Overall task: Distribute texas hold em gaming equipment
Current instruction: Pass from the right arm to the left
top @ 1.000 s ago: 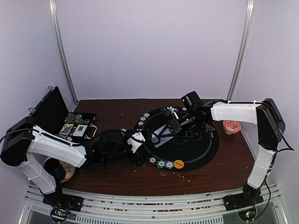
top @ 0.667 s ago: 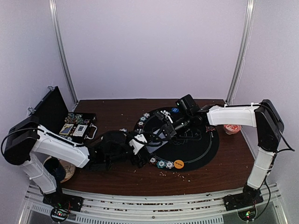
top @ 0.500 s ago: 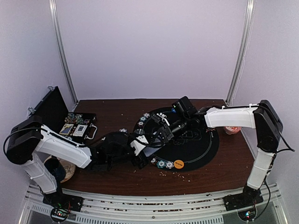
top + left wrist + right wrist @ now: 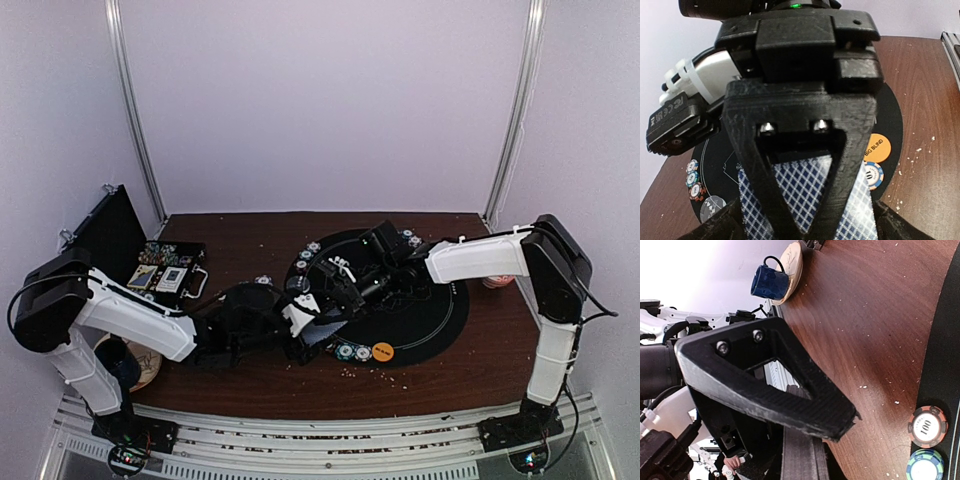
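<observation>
A deck of blue-and-white checked playing cards sits between the fingers of my left gripper, which is shut on it over the left rim of the black mat. From above, the deck sticks out of the left gripper. My right gripper has reached across and is shut, one finger lying on top of the deck. Whether it pinches a card is hidden. Striped chips and an orange "BIG BLIND" disc lie on the mat's near rim.
More chips sit on the mat's far-left rim and others at its far side. An open black case with chips stands at the left. A blue mug sits on a saucer near left. A red-and-white bowl is at the right.
My right arm has swung left across the mat until its gripper meets the deck in my left gripper. The left gripper has stayed in place and its jaws have narrowed slightly.
</observation>
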Action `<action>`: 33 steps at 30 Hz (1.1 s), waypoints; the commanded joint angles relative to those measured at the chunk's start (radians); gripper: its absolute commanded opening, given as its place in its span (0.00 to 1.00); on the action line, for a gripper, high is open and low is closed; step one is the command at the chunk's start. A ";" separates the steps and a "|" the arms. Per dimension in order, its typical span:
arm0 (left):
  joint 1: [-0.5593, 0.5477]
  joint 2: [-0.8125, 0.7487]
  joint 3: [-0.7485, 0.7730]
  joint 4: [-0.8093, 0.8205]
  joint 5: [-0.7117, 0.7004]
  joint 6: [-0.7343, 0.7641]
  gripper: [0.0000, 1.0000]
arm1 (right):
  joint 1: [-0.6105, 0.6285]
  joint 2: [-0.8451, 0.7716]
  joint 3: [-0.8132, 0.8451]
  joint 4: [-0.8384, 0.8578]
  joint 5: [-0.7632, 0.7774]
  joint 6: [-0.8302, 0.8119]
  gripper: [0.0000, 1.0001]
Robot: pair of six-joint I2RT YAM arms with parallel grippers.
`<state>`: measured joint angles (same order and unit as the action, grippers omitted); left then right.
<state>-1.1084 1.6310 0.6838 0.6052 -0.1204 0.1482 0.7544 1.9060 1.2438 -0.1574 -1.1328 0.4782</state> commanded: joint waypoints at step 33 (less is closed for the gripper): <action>-0.007 0.046 0.078 -0.057 0.086 -0.010 0.17 | -0.001 0.036 0.061 -0.109 0.005 -0.126 0.28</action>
<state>-1.1072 1.6539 0.7109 0.5579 -0.0971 0.1398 0.7490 1.9263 1.2583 -0.2092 -1.1336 0.4400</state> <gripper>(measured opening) 0.687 0.223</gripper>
